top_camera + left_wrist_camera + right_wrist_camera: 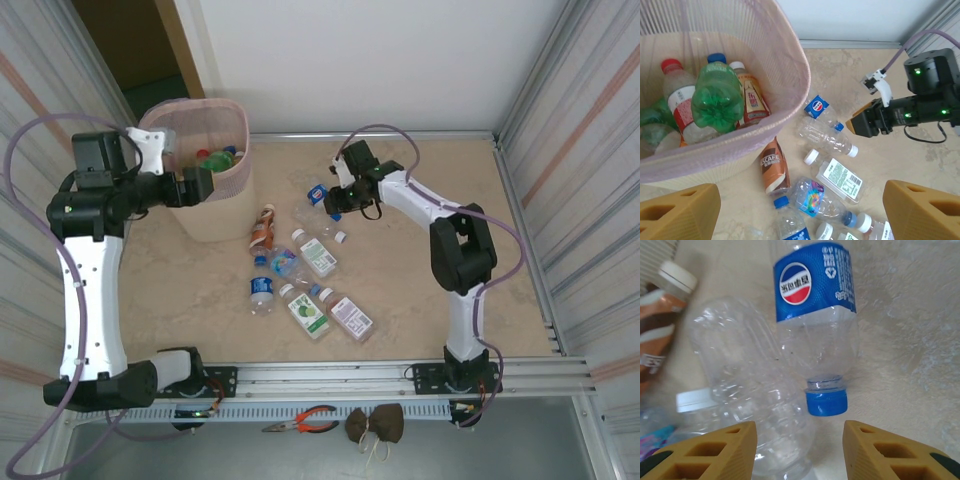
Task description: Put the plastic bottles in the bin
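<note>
Blue-capped cola bottle (815, 340) lies on the table (420, 290), touching a clear bottle (740, 390) and well apart from the bin (215, 215). My right pincer (799, 435) is partly open, still above and short of the cap (826, 401), touching nothing. My left pincer (800, 187) is wide and empty beside the bin, which has several bottles (715, 100) inside. Step in hand, by my judgement: the approach to the bottle. Next I must close on the neck, lift clear of the neighbour and carry it across to the bin

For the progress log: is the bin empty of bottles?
No: a green bottle and a red-capped bottle lie inside the bin.
</note>
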